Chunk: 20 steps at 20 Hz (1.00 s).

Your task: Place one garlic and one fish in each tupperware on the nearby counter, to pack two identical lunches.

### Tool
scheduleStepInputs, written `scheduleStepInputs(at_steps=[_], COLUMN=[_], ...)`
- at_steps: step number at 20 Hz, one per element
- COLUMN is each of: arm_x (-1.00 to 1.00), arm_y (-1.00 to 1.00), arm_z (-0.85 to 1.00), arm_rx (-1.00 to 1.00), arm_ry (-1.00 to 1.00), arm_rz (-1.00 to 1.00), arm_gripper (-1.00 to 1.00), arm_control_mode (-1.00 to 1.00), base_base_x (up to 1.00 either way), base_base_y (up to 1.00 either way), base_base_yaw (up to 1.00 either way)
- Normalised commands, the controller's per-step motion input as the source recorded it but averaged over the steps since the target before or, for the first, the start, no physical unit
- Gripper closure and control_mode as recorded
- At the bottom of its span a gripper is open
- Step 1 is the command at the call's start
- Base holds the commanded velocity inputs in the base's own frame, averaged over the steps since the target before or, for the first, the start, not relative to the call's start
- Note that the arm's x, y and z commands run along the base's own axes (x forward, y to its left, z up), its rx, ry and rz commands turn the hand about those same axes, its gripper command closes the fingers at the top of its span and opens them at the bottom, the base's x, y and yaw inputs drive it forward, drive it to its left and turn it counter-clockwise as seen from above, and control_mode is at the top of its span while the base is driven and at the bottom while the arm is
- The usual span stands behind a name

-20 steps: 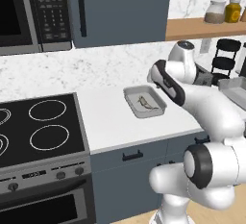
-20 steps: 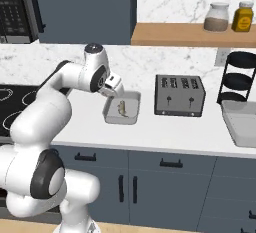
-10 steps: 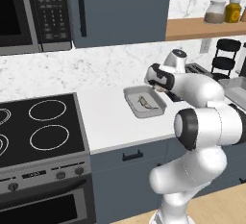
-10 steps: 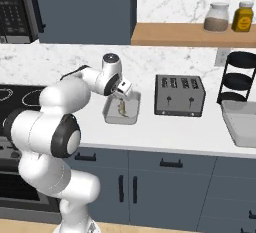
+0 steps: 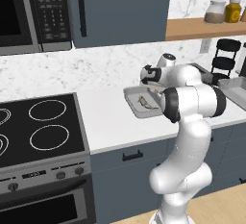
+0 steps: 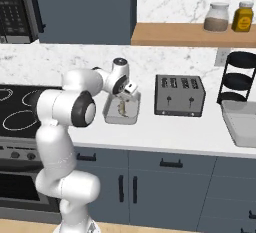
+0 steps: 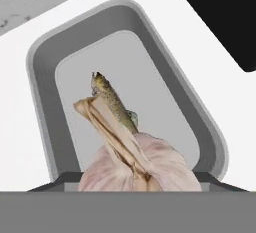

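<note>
A pale pinkish garlic (image 7: 137,164) sits at the bottom of the hand view, pointed tip up, covering my fingertips. My gripper (image 6: 122,97) is shut on it and hangs just above a light-grey tupperware (image 7: 42,102) on the white counter (image 5: 110,122). One slender grey-brown fish (image 7: 114,102) lies inside that tupperware (image 5: 129,93), partly behind the garlic. The fish (image 6: 120,108) also shows under the hand. A second tupperware (image 6: 242,129) stands at the far right and looks bare inside.
A dark toaster (image 6: 179,95) stands right of the tray, and a black three-tier rack (image 6: 239,77) further right. The stove top (image 5: 38,127) lies to the left. A wooden shelf (image 6: 200,33) with jars hangs above.
The arm has folded in and its elbow has risen, while the hand stayed low over the left tupperware with the garlic.
</note>
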Motion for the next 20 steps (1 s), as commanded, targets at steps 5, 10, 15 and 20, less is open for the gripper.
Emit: scheduleStepInputs(at_steps=[5, 10, 15, 20], arm_x=[0.54, 0.53, 0.52, 0.34], arm_y=[0.0, 0.0, 0.0, 0.0], arm_z=[-0.39, -0.4, -0.39, -0.21], arm_rx=[-0.02, -0.04, -0.03, 0.0], arm_ry=[0.0, 0.0, 0.0, 0.0], arm_rz=[0.0, 0.0, 0.0, 0.01], arm_gripper=[1.0, 1.0, -1.0, -1.0], arm_control_mode=[-1.0, -1.0, -1.0, -1.0], base_base_x=[0.0, 0.0, 0.0, 0.0], base_base_y=[0.0, 0.0, 0.0, 0.0], base_base_yaw=[0.0, 0.0, 0.0, 0.0])
